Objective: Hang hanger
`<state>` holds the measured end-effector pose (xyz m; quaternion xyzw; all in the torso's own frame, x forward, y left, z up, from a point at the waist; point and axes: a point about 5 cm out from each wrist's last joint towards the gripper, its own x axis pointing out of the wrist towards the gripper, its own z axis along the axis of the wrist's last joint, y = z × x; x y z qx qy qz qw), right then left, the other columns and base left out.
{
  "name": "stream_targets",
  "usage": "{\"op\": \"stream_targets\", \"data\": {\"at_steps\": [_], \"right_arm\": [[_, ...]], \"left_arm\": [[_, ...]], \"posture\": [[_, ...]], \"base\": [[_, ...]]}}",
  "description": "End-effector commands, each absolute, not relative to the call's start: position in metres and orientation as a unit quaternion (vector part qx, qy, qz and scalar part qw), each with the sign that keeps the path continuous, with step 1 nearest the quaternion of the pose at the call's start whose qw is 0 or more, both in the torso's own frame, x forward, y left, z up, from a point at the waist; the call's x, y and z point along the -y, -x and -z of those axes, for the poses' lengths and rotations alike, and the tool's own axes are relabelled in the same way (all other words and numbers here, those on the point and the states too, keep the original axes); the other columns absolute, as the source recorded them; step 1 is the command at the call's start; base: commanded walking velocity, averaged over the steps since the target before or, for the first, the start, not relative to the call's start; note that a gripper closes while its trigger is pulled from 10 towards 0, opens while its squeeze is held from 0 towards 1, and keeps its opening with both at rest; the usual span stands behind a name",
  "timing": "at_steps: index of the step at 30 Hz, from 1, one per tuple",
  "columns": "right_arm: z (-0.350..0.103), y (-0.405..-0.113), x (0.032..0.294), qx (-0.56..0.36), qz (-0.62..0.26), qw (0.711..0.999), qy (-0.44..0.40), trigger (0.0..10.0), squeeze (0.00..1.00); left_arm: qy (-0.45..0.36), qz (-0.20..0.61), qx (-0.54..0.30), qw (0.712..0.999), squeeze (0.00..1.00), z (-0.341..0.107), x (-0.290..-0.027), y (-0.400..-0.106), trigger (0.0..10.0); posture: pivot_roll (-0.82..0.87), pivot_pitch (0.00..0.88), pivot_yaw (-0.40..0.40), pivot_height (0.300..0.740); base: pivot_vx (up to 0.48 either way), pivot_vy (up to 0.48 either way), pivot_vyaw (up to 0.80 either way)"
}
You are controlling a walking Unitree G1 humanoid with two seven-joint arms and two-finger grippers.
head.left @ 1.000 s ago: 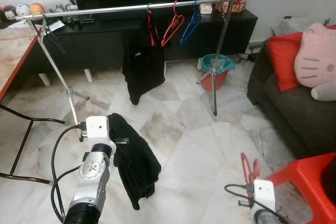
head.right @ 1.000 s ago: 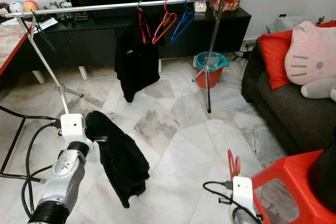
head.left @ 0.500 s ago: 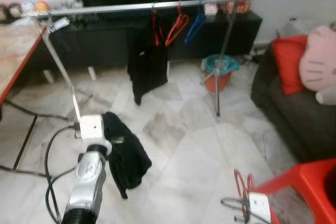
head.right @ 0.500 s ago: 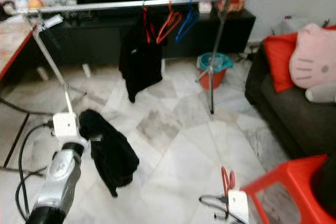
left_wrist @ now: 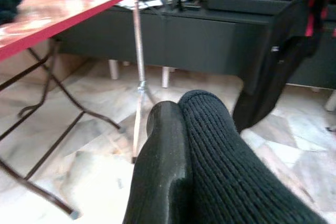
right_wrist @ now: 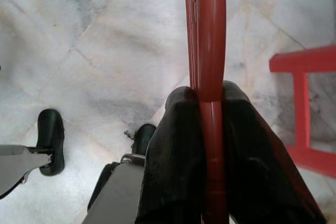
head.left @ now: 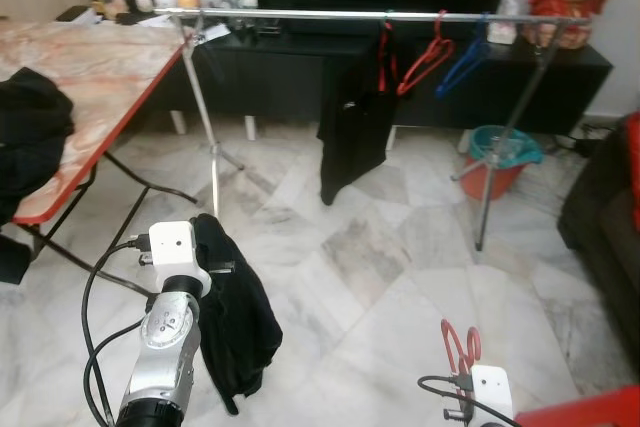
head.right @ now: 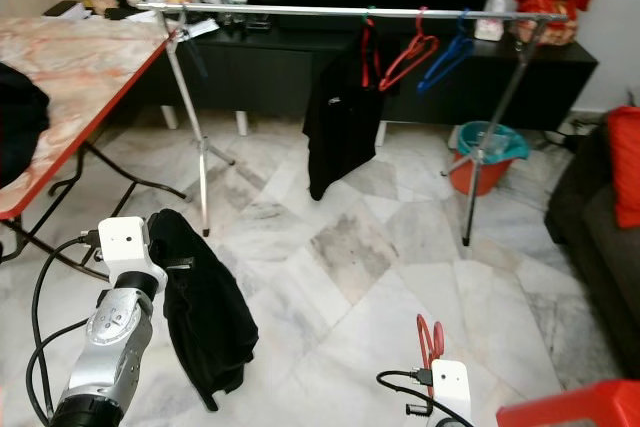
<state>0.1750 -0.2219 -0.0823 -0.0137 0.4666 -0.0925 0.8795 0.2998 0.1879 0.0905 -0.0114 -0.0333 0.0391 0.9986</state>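
At far left a marble-topped table (head.left: 90, 57) with a red edge carries dark clothing (head.left: 30, 137). Just beside it, the left tool (left_wrist: 173, 145) is pinching a black knitted garment (head.left: 235, 312) that drapes off it above the marble floor (head.left: 380, 277). Beyond stands the clothes rail (head.left: 300, 14), its near leg between the left tool and the rail's hung black garment (head.left: 350, 132), red hanger (head.left: 425, 57) and blue hanger (head.left: 465, 59). A red bucket with a teal liner (head.left: 498, 152) sits behind the right leg. Low right, the right tool (right_wrist: 210, 108) is pressed onto a red hanger in hand (head.left: 460, 347), well apart from the rail.
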Motion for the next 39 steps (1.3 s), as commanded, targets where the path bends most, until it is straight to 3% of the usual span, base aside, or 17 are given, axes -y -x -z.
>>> {"op": "stream_targets", "data": {"at_steps": [1, 18, 25, 39], "right_arm": [[0.0808, -0.1777, 0.223, -0.465, 0.092, 0.88, 0.013, 10.0, 0.0], [0.0805, -0.1794, 0.2212, -0.464, 0.091, 0.881, -0.005, 10.0, 0.0], [0.0805, -0.1802, 0.2192, -0.465, 0.077, 0.882, 0.002, 10.0, 0.0], [0.0802, -0.1815, 0.2172, -0.459, 0.08, 0.885, -0.015, 10.0, 0.0]], "left_arm": [[0.004, -0.037, 0.05, 0.998, 0.0, -0.0986, -0.1866, -0.3024, 10.0], [0.0, -0.029, 0.043, 0.999, 0.0, -0.098, -0.1853, -0.3022, 10.0], [-0.001, -0.026, 0.043, 0.999, 0.0, -0.0976, -0.1846, -0.3024, 10.0], [-0.005, -0.023, 0.043, 0.999, 0.0, -0.0979, -0.1846, -0.3034, 10.0]], "posture": [[0.13, 0.0, -0.012, 0.74], [0.12, 0.0, 0.0, 0.74], [0.12, 0.0, 0.0, 0.74], [0.12, 0.0, 0.005, 0.74]], "base": [[0.0, 0.0, 0.8], [0.0, 0.0, 0.03], [0.0, 0.241, 0.46], [0.0, 0.212, 0.0]]}}
